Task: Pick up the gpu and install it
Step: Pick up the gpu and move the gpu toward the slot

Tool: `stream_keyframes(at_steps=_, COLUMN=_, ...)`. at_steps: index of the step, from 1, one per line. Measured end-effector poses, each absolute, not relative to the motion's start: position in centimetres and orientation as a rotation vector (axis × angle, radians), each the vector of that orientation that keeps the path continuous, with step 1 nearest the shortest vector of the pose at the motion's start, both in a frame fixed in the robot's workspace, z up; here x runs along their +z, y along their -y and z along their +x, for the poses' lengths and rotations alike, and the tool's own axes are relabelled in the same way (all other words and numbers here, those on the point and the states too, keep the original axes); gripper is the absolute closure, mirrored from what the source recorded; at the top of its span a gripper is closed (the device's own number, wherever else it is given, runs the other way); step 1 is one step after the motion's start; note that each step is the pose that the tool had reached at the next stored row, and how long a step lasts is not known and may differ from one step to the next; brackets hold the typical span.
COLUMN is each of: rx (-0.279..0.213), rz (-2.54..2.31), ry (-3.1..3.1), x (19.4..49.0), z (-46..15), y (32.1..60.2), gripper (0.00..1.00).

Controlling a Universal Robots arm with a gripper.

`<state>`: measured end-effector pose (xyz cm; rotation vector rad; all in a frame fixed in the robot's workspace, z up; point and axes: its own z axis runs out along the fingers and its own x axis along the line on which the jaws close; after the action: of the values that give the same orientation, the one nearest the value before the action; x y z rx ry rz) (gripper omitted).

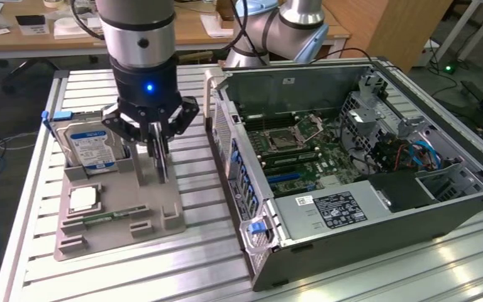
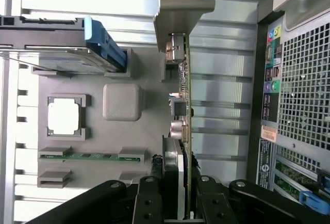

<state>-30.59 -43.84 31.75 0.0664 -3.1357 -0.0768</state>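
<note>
The gripper (image 1: 159, 157) is clamping its jaws on the gpu (image 2: 183, 105), which is standing on edge at the grey tray (image 1: 153, 214), its pale bracket pointing away from the wrist; whether its lower edge is touching the tray cannot be told. The tray is also holding a hard drive (image 1: 90, 148), upright in a slot and showing a blue-white label with unreadable print; a square processor (image 1: 83, 198) and a memory stick (image 1: 107, 217) are lying in their own recesses. Just beside the tray, the open computer case (image 1: 351, 157) is lying on the slatted table (image 1: 208, 270), exposing its motherboard; the power supply label (image 1: 338, 209) is showing print too small to read.
</note>
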Motion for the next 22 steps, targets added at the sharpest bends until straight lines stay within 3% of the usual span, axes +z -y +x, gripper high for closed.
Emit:
stream_keyframes(at_steps=18, rx=-0.077, rz=0.059, ry=3.136, x=40.0, z=-30.6, y=43.8, gripper=0.71)
stream_keyframes(at_steps=22, rx=-0.077, rz=0.043, ry=3.137, x=40.4, z=-30.6, y=43.8, gripper=0.71)
